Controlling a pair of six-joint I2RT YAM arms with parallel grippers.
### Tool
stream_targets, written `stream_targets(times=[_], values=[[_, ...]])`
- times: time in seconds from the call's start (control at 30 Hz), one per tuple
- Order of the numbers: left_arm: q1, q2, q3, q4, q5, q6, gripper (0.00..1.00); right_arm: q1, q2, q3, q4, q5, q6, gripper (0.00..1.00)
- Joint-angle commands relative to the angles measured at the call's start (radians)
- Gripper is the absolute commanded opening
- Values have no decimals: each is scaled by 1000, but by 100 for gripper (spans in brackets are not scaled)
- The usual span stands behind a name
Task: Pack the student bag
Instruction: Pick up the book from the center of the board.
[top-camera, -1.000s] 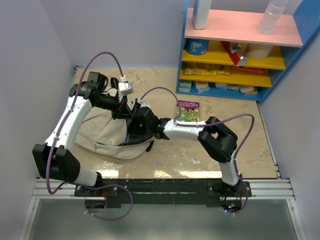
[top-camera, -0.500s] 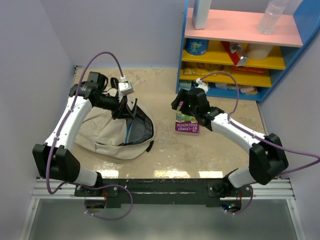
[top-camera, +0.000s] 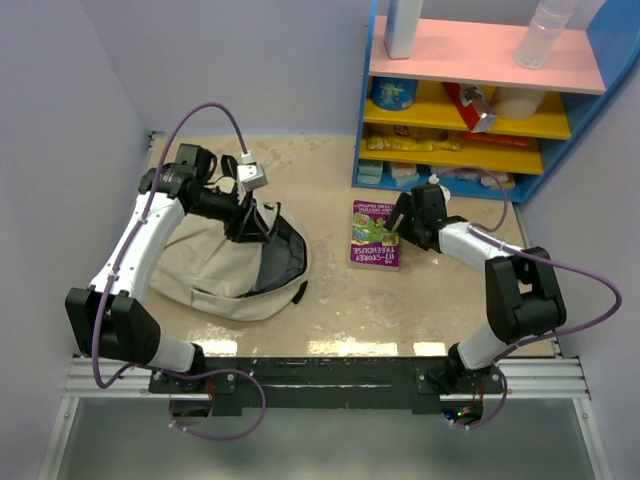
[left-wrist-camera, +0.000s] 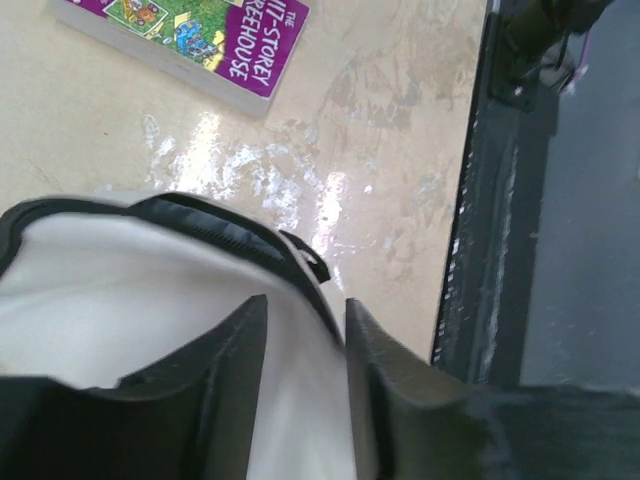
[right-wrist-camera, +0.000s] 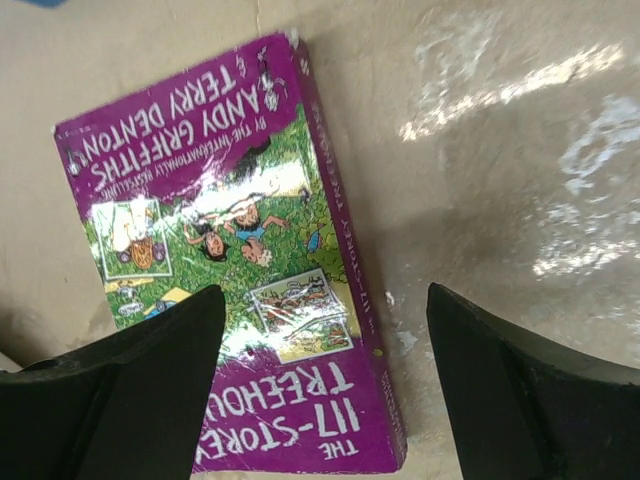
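Observation:
The student bag (top-camera: 195, 270) lies at the left, beige with a black-trimmed mouth facing right. My left gripper (top-camera: 255, 225) is at the upper rim of that mouth. In the left wrist view its jaws (left-wrist-camera: 306, 300) stand apart, open, with the bag's pale fabric (left-wrist-camera: 120, 280) and black zipper edge running between them. A purple book (top-camera: 376, 235) lies flat on the table to the right of the bag. My right gripper (top-camera: 403, 218) hovers over the book's right edge. It is wide open (right-wrist-camera: 325, 292) above the book (right-wrist-camera: 200, 200) and holds nothing.
A blue shelf unit (top-camera: 480, 100) with yellow and pink boards stands at the back right, holding packets and bottles. The black front rail (top-camera: 320, 370) runs along the near edge. Walls close in on the left and right. The book's corner (left-wrist-camera: 200, 40) also shows ahead of the left gripper.
The right arm pulled out of the bag's mouth, swung right to the book and opened its jaws. The left jaws, shut on the bag's rim before, have parted.

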Motion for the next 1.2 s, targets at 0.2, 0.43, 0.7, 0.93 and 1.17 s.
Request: stream_targets(times=[0.2, 0.43, 0.7, 0.93, 1.17], values=[[-69, 52, 324, 89, 33, -189, 63, -37, 33, -36, 98, -107, -3, 84], [-355, 291, 363, 313, -151, -353, 72, -77, 56, -69, 139, -172, 31, 83], [-466, 505, 360, 578, -483, -470, 73, -99, 22, -87, 196, -218, 74, 83], [-511, 724, 543, 508, -763, -512, 70, -122, 18, -89, 213, -247, 92, 82], [-509, 798, 583, 500, -723, -589, 70, -126, 30, -107, 257, -270, 135, 81]])
